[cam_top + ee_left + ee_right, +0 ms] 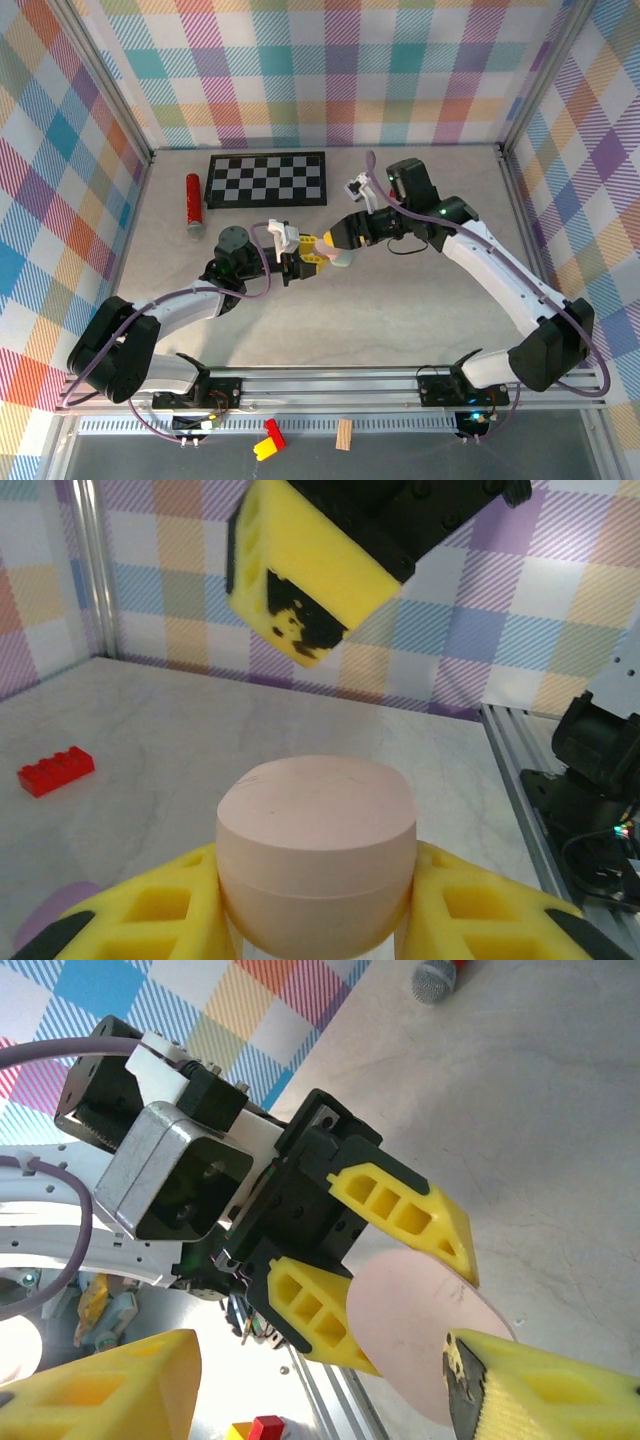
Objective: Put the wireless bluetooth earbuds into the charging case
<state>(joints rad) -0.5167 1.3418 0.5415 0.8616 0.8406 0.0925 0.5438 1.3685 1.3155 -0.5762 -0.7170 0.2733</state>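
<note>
steady the case, then work the lid

the left gripper [316, 260] is clamped on the pink charging case [316, 840], lid closed, over the middle of the table [420, 320]. the right gripper [341, 244] hangs just above it, jaws apart, gripping nothing. opening the lid looks next: catch the seam edge and lift gently, left grip firm.

Bystanders I noted by the checkerboard [266, 179]
A red, grey-tipped cylinder [193, 203] lay just left of it, not touching.
</note>
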